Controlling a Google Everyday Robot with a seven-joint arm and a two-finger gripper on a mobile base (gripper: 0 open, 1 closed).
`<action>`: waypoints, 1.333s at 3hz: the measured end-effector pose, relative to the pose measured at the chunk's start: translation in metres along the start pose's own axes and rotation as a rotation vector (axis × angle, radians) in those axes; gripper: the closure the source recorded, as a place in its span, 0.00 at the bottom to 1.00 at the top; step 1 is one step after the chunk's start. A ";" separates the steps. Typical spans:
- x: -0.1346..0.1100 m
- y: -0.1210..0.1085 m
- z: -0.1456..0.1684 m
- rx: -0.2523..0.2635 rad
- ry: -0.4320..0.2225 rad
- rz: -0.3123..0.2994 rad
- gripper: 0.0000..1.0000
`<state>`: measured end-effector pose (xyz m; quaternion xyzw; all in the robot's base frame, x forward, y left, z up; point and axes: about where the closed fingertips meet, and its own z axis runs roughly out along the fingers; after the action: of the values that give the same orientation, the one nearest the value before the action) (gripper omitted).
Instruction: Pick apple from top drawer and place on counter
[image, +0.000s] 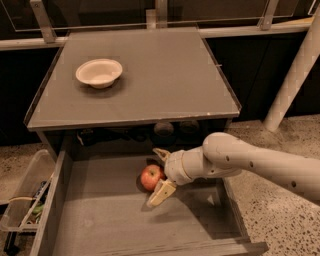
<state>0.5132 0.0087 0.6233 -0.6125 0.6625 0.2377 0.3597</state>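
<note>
The apple (151, 177), small and red with yellowish patches, lies on the bare bottom of the open top drawer (110, 220), near its back middle. My gripper (160, 174) reaches in from the right at the apple's right side. One cream finger (161, 153) is behind the apple and the other finger (161, 194) is in front of it. The jaws are open and straddle the apple without closing on it. The counter (165, 75) lies above and behind the drawer.
A shallow cream-white bowl (99, 72) sits on the counter's left part. A clear plastic bin of clutter (25, 200) stands left of the drawer. A pale post (292, 75) rises at the right. Dark round objects (164, 129) sit under the counter's front edge.
</note>
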 end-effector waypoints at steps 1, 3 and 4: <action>0.001 0.000 0.000 0.000 0.001 0.001 0.18; 0.001 0.000 0.000 -0.001 0.001 0.001 0.64; 0.001 0.000 0.000 -0.001 0.001 0.001 0.88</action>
<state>0.5132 0.0086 0.6226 -0.6124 0.6629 0.2379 0.3592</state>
